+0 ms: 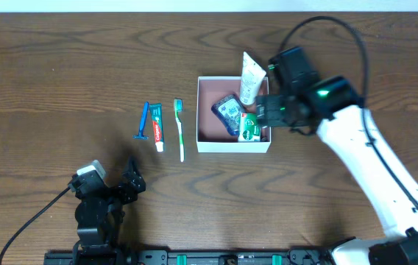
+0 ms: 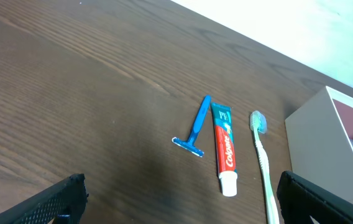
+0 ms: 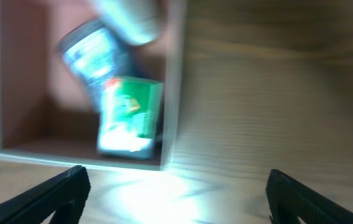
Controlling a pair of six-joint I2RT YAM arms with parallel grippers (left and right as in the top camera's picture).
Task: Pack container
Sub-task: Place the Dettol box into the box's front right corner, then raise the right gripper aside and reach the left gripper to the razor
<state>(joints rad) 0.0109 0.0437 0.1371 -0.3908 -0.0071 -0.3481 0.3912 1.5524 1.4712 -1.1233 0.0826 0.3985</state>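
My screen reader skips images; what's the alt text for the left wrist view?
A blue razor, a Colgate toothpaste tube and a toothbrush lie side by side on a wooden table. A corner of the white container shows at right, and the open left gripper frames the bottom corners.

We count one white container (image 1: pixel 233 146) on one table (image 1: pixel 47 73). There are six toiletries in all. Three are in the container: one white tube (image 1: pixel 249 77), one dark blue packet (image 1: pixel 228 112) and one green-and-white box (image 1: pixel 249 127). Three lie on the table on the side nearer its left edge: one blue razor (image 1: pixel 145 121), one toothpaste tube (image 1: pixel 157 126) and one toothbrush (image 1: pixel 180 129). We count two tools: the left tool (image 2: pixel 179 193) and the right tool (image 3: pixel 176 186).
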